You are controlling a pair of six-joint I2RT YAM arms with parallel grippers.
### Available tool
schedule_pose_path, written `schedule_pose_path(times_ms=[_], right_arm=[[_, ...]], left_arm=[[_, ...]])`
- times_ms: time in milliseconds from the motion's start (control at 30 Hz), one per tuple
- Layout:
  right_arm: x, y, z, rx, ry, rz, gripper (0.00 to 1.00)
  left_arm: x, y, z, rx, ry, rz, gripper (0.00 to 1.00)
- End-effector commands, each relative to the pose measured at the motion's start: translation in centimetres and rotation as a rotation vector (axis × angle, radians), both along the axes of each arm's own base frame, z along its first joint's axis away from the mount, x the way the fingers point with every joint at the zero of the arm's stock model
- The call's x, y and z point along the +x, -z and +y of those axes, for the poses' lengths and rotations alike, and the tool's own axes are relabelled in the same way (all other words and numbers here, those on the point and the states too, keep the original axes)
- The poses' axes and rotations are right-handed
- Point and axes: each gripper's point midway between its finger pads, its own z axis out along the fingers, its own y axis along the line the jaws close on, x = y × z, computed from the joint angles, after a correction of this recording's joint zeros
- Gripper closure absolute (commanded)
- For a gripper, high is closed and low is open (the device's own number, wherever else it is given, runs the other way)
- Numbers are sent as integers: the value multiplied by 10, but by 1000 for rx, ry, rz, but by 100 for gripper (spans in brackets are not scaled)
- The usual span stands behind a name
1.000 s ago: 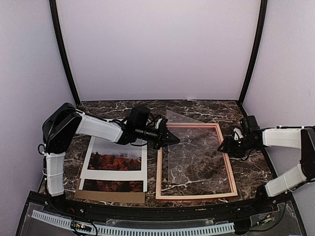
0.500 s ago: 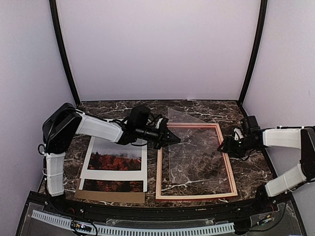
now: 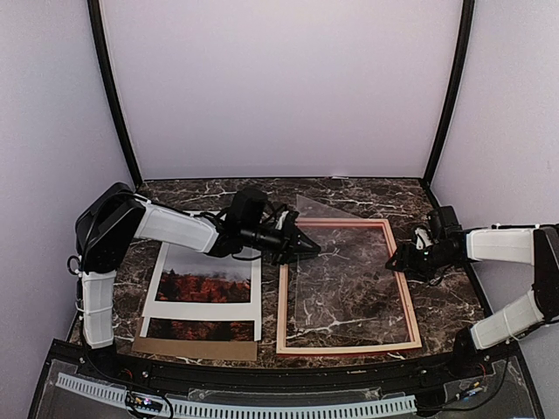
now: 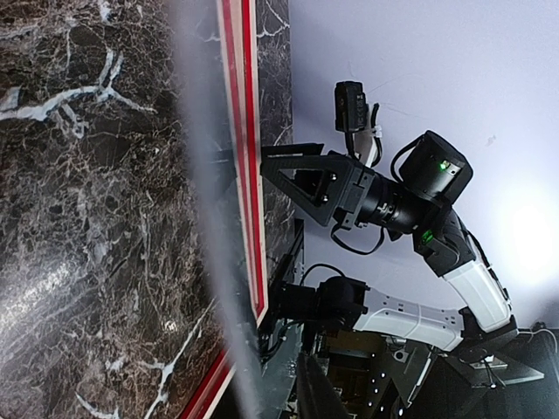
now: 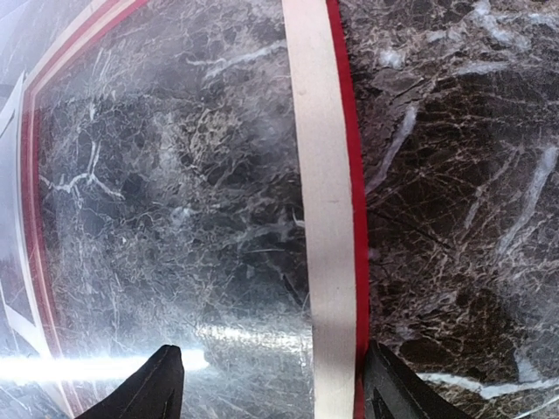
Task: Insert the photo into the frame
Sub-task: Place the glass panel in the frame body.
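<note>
- Pale lilac walls (image 3: 279, 87) close in a dark, white-veined marble surface (image 3: 349, 196) on three sides.
- Left arm (image 3: 175, 227) reaches from the left side across to the middle. Right arm (image 3: 502, 244) comes in low from the right.
- Frame (image 3: 347, 349) lies flat on the right half of the surface, pale side up. The wrist views show red along its edges, and bare marble shows through its opening.
- Clear pane (image 3: 341, 271) sits skewed over that opening. Its far corner pokes out past the frame's far rail.
- White mat (image 3: 201, 310) lies on the left half, just beside the frame's left rail.
- Brown board (image 3: 192, 349) lies under the mat, and a strip of it shows at the near edge.
- Photo (image 3: 205, 284) lies outside the frame, under the mat. Grey sky over red-orange trees shows through the mat's cut-out, and another band shows nearer.
- Left jaws sit at the frame's far-left corner, at the pane's left edge. They stand slightly apart, and I cannot tell whether they pinch the pane. The left wrist view shows a blurred pane edge crossing close to the lens.
- Right jaws hang over the frame's right rail and stand wide. In the right wrist view the pale rail runs between the two dark fingertips (image 5: 162, 384), and nothing is gripped.
</note>
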Motion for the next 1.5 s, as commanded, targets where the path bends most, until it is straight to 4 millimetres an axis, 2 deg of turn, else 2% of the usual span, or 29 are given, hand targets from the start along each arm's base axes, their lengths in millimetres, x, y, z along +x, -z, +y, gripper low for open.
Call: schedule_pose_path(times_ms=[0,467,600,867,1200,1300,1467], right_arm=[[4,-5,2,20,-6,-30,29],[6,-7,2,17,-10,-33,28],[8,-10,2,17,-10,-38,25],[13,-19,-5,-23,11,-64,18],[15,-21,-12,-66,26,-69,17],[18,-30,-13,-69,32,-91,17],[25,-49,-3,-28,15,-144,17]], left_arm=[[-2,-2,-4,6,22,-40,82],[-3,21,-4,58,31,-25,63],[-3,27,-3,85,33,-30,58],[-4,37,-1,123,30,-31,56],[-5,45,2,152,24,-28,55],[-5,48,3,160,22,-30,55],[-6,53,5,178,15,-30,55]])
